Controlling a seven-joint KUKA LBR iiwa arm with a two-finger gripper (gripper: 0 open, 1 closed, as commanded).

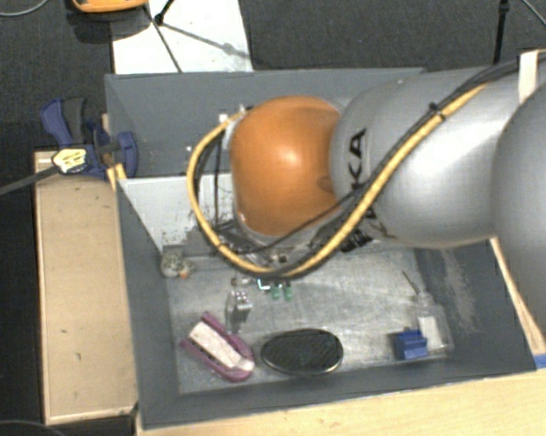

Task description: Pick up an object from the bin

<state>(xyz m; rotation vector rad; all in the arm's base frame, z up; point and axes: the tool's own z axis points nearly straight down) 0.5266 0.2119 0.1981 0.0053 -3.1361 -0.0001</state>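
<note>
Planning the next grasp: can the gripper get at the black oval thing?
Probably yes: the black oval thing lies uncovered on the bin floor, the gripper close by; a purple thing lies near one end.

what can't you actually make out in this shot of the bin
In the camera view:
- Middle and back of the bin floor: hidden under the arm's orange cover.
- Right back corner: covered by the grey arm.
- The small thing by the left wall: too small to name.
- The pale piece beside the blue block: too small to name.
</note>
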